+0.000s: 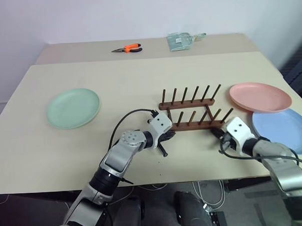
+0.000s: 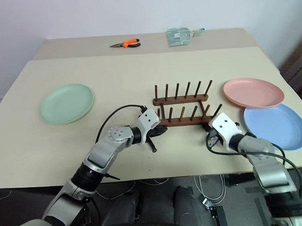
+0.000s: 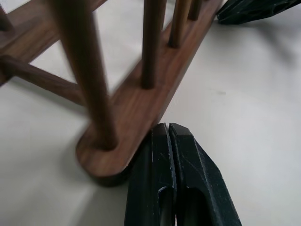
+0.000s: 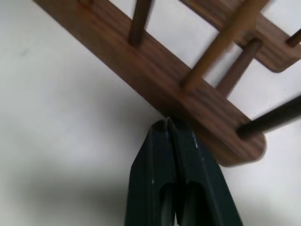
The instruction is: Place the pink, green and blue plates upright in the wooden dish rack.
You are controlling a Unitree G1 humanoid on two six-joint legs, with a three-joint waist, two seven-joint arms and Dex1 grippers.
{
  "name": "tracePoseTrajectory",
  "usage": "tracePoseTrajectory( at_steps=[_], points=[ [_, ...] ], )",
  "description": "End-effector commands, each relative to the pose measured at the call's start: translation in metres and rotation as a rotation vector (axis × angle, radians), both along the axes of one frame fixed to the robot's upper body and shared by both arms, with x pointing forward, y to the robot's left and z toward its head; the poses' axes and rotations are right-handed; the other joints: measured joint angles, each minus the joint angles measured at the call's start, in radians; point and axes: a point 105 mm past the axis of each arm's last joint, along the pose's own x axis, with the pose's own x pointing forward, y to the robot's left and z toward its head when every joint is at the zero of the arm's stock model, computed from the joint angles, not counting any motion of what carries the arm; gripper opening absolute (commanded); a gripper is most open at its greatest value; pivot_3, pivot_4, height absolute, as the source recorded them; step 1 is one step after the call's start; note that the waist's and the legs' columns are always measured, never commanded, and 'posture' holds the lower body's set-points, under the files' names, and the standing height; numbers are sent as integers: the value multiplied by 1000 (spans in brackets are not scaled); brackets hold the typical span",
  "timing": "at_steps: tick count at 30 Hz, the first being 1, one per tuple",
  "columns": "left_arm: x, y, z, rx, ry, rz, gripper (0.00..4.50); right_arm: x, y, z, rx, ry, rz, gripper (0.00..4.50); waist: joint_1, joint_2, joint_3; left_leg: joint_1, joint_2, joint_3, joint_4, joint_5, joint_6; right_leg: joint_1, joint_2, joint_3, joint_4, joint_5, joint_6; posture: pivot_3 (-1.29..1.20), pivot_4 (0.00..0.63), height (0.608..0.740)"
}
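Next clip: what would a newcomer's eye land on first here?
Both grippers, fingers shut, press their tips against the near rail of the empty wooden dish rack mid-table: the left gripper at its left end, the right gripper near its right end. The green plate lies flat far left; the pink plate overlaps the blue plate at right.

A pale beige worktop (image 1: 115, 99) runs up to a white wall (image 1: 111, 17). Near its far edge lie pliers (image 1: 127, 49) with orange handles, jaws pointing left. To their right, well apart, sits a small see-through green dustpan. Cables (image 1: 214, 190) hang below the near edge, right of centre.
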Motion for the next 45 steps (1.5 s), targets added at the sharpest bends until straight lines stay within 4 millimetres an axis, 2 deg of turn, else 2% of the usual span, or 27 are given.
tracePoseTrajectory(
  at_steps=[1, 4, 8, 12, 15, 17, 19, 21, 24, 29, 34, 37, 41, 42, 45],
  points=[
    [20, 20, -5, 43, -31, 124, 39, 24, -6, 3, -43, -53, -46, 0, -1, 0, 0, 0, 0, 0, 0, 0, 0, 0, 0, 0, 0, 0, 0, 0, 150, 740],
    [31, 23, -5, 38, -42, 178, 39, 43, -5, 9, -55, -91, -55, 0, 1, 0, 0, 0, 0, 0, 0, 0, 0, 0, 0, 0, 0, 2, 3, 0, 150, 740],
    [45, 29, -5, 42, -57, 242, 39, 57, -3, 15, -58, -124, -59, 0, 3, 1, 0, 0, -1, 0, -1, 0, -1, 0, 0, 0, 0, 3, 2, 0, 150, 740],
    [56, 36, -5, 44, -62, 298, 39, 64, -5, 20, -71, -151, -65, 0, 1, 1, 0, 0, -1, 0, -1, 1, -1, 0, 0, 0, 0, 5, 0, 0, 150, 740],
    [61, 41, -4, 28, -55, 334, 39, 59, -8, 26, -58, -150, -53, 0, -2, 1, 0, 1, -1, 0, -1, 1, -1, 0, 0, 0, 1, 5, 0, 0, 150, 740],
    [58, 38, -1, 27, -77, 297, 0, 52, -13, 34, -57, -156, -49, 498, -1, 1, 0, 1, -1, 0, -1, 1, -1, 0, 0, 0, 1, 5, 0, 0, 150, 740],
    [54, 37, 1, 33, -92, 277, 0, 42, -21, 52, -106, -205, -31, 1242, 1, 1, 0, 0, -1, 0, -1, 1, -1, -1, 0, 0, 1, 4, 0, 0, 150, 740],
    [51, 38, 7, 13, -113, 261, 0, 31, -30, 69, -149, -239, -30, 2292, 1, 2, 0, -1, -1, 0, -1, 1, -1, -2, 0, 0, 0, 4, 0, 0, 150, 740],
    [34, 33, 28, -90, -143, 154, 0, 13, -60, 91, -357, -267, -57, 3709, 1, 3, 0, -2, -1, 0, -2, 1, -1, -3, 0, 0, 0, 4, 1, 0, 150, 740],
    [9, 23, 38, -129, -156, 9, 0, 7, -91, 89, -516, -227, -104, 3709, 2, 2, 0, -3, 0, 0, -1, 1, -1, -4, 0, 0, 0, 2, 3, 0, 150, 740],
    [-1, 15, 43, -151, -155, -36, 0, 17, -118, 74, -569, -174, -180, 3709, 6, 3, 1, -4, -1, 2, -1, 1, -1, -3, -1, 1, -1, 2, 1, 0, 150, 740],
    [-3, 12, 46, -166, -159, -42, 0, 25, -121, 67, -558, -169, -194, 2443, 4, 3, 1, -4, -1, 2, -1, 1, -1, -4, 0, 1, -1, 4, -1, 0, 150, 740],
    [-4, 15, 46, -163, -158, -29, 0, 31, -119, 65, -547, -182, -190, 387, 5, 3, 1, -4, -1, 2, -1, 1, -1, -4, 0, 1, -1, 4, -1, 0, 150, 740],
    [-4, 16, 45, -160, -157, -27, 0, 32, -117, 65, -542, -186, -183, 20, 5, 4, 1, -4, -1, 2, -1, 1, -1, -4, 0, 1, -1, 4, -1, 0, 150, 740],
    [-4, 21, 44, -153, -158, -20, 0, 33, -107, 77, -538, -246, -150, 20, 5, 5, 1, -4, -1, 2, -1, 1, -1, -4, 0, 1, -1, 4, -1, 0, 150, 740]
  ],
)
